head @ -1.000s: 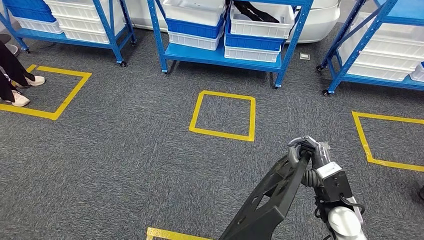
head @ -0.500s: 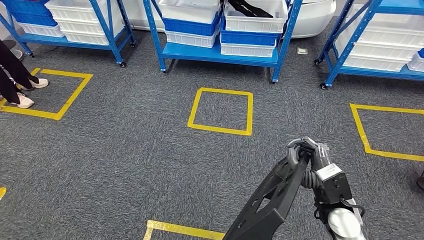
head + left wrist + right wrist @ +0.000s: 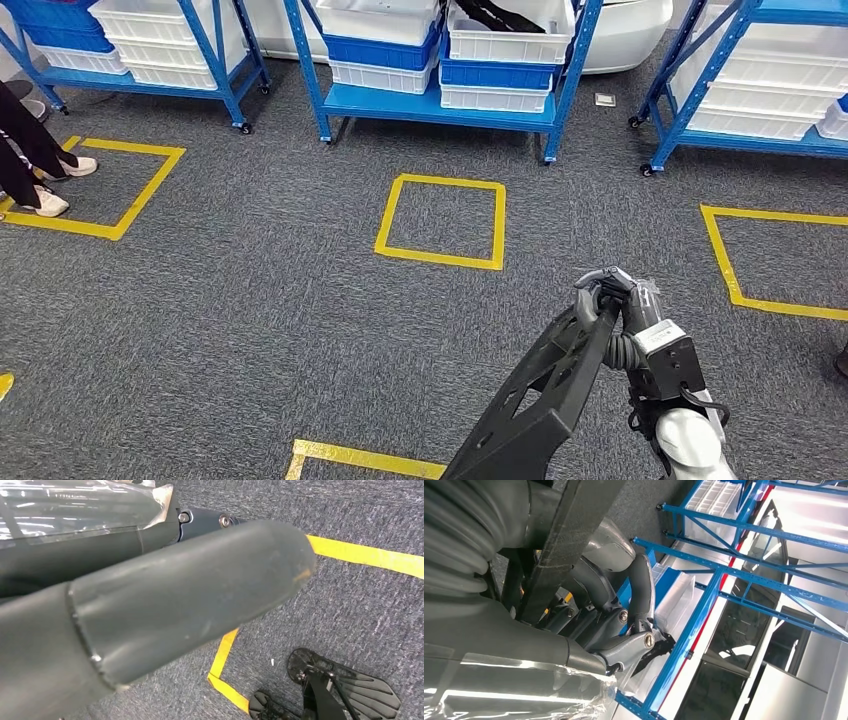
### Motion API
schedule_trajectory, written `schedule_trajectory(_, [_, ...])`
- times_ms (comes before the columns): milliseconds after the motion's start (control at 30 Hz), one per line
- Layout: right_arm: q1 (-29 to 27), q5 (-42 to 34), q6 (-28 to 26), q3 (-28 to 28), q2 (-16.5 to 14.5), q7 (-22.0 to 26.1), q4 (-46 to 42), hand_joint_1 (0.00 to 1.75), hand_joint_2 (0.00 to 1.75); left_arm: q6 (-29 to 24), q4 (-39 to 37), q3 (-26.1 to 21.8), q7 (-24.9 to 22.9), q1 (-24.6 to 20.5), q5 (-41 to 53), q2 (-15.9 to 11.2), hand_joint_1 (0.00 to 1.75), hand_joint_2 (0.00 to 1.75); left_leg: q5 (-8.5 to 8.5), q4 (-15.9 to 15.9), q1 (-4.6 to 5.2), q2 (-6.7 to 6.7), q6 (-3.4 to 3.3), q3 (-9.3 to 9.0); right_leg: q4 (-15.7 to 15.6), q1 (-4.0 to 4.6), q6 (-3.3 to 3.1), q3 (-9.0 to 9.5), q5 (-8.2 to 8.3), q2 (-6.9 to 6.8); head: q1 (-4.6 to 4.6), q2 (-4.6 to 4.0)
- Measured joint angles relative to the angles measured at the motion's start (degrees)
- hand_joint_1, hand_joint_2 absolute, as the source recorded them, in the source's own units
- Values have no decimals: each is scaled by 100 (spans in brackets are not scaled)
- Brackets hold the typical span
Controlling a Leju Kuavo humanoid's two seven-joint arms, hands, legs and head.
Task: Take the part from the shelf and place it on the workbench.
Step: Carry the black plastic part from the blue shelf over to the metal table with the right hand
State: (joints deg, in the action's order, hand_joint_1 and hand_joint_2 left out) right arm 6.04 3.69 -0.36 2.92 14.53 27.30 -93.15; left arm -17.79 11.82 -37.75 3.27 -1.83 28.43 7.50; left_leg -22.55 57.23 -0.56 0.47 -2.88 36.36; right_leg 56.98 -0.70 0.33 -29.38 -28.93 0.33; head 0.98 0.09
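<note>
Gripped the black part point(image 3: 545, 395) at its upper end with the right hand point(image 3: 612, 300), fingers point(image 3: 585, 305) clenched around it, low and right of centre in the head view. Ran from that grasp down toward the bottom edge of the frame, a long flat black piece with cut-out openings, held above the grey carpet point(image 3: 250, 320). Seen again in the right wrist view as a dark bar point(image 3: 569, 535) crossing the curled fingers point(image 3: 639, 595). Showed the left hand point(image 3: 150, 610) close up in the left wrist view as a thick grey thumb over carpet and yellow tape; fingers there too hidden to tell. Stood blue shelves point(image 3: 440, 105) with white and blue bins point(image 3: 385, 50) along the top of the head view, yellow tape squares point(image 3: 441, 221) on the carpet below them, and a person's shoes point(image 3: 55, 185) at the left edge.
</note>
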Motion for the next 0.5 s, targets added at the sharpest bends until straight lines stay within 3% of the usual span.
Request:
schedule_trajectory(100, [50, -14, 2, -1, 1, 3, 25, 175, 175, -3, 0, 0, 12, 0, 12, -2, 0, 0, 118, -15, -5, -4, -9, 1, 6, 13, -7, 7, 9, -2, 0, 0])
schedule_trajectory(233, [99, -41, 1, -5, 10, 13, 59, 175, 175, 10, 0, 0, 43, 1, 37, -3, 0, 0, 153, -28, -9, -11, 34, 19, 14, 30, -13, 10, 16, -5, -1, 0])
schedule_trajectory(333, [177, -4, 4, -21, 9, 32, 73, 175, 175, 50, 0, -8, 64, 1, 43, -3, 0, 0, 144, -31, -6, -10, 132, 55, 17, 45, -13, -32, 15, -9, -1, 0])
schedule_trajectory(400, [298, 153, 51, -49, 1, 70, 42, 175, 175, 49, 0, -27, 32, 3, 89, -3, 0, 0, 148, -65, -8, -25, 106, 54, 14, 24, 35, -40, 1, -25, -1, 0])
schedule_trajectory(433, [327, 261, 77, -51, -4, 90, -18, 175, 175, 53, 0, -37, -3, 4, 142, -3, 0, 0, 175, -129, -19, -37, 66, 30, 194, 12, 54, -126, -117, -33, -4, 0])
schedule_trajectory(500, [195, 424, 101, -25, -10, 98, -196, 175, 175, 73, 0, -44, -101, 7, 252, -5, 0, 0, 247, -274, -47, -87, 14, -23, 990, -15, 105, -501, -507, -41, -7, 0])
